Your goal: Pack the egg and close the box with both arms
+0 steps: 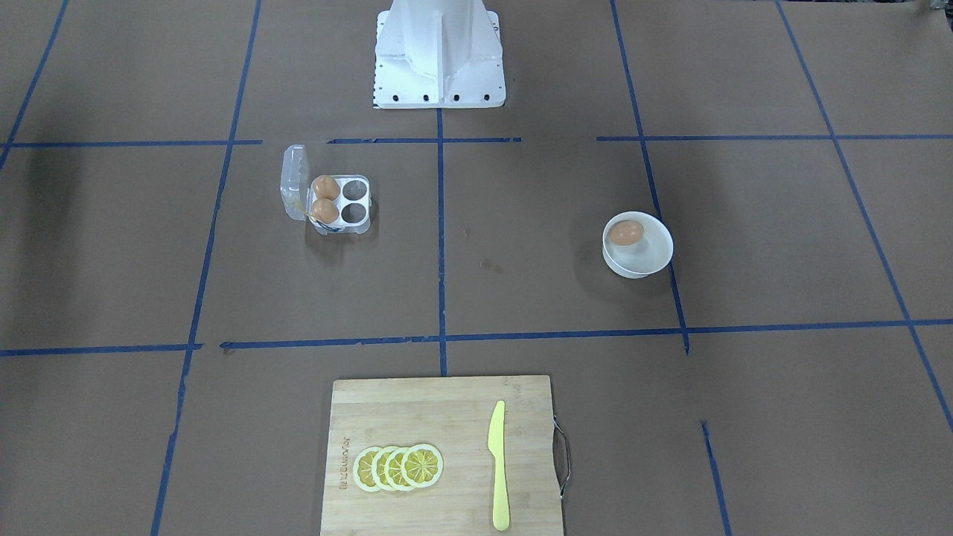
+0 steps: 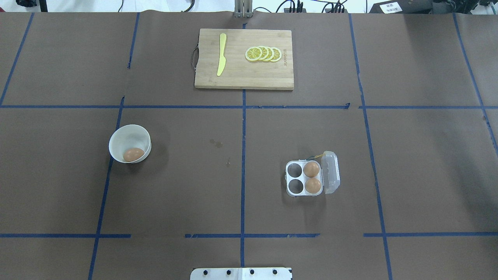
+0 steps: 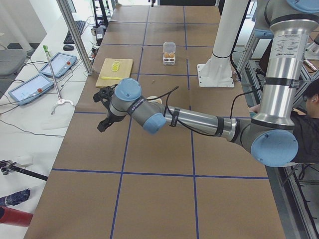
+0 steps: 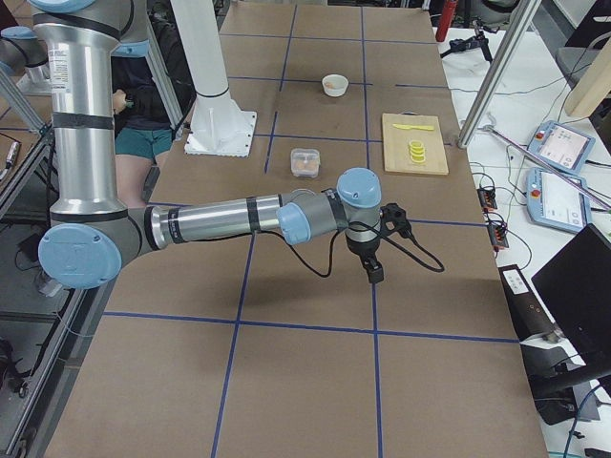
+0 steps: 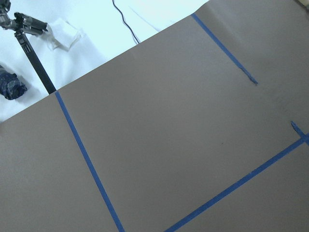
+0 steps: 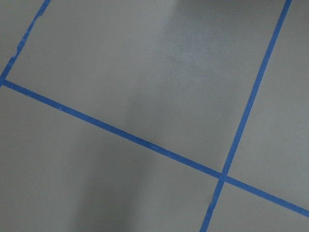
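Ok, quick notes: egg (image 2: 133,154) to pack lies on its side in the white bowl (image 2: 128,134), against the wall nearest the robot, on the robot's left half of the tabletop (image 2: 194,186). Box (image 2: 303,179) sits well apart on the right half, with its lid (image 2: 331,172) swung open on the side away from the bowl. Two eggs already fill the lid-side cells (image 2: 311,169). The two cells facing the bowl (image 2: 295,170) are empty. Left gripper (image 3: 103,110) and right gripper (image 4: 372,269) both hang above bare tabletop, nowhere near either item. They show only in the side views, both open, and the wrist cams show just paper and tape. Handling, my read: egg is light and rigid, but the shell is brittle and the surface is smooth and curved, so it'll prob squirt out under a hard or off-centre pinch. I'd take it top-down across the short axis at the widest belt, low force. One finger has to fit btw egg and bowl wall, which looks tight. Bowl may skid if nudged. Box looks like thin clear plastic: v. light, flexy, likely to slide on the paper. For closing I'd push on the lid's free edge, away from the hinge, w/ the other gripper bracing the base rim. I'd keep off the yellow string (image 2: 317,156).
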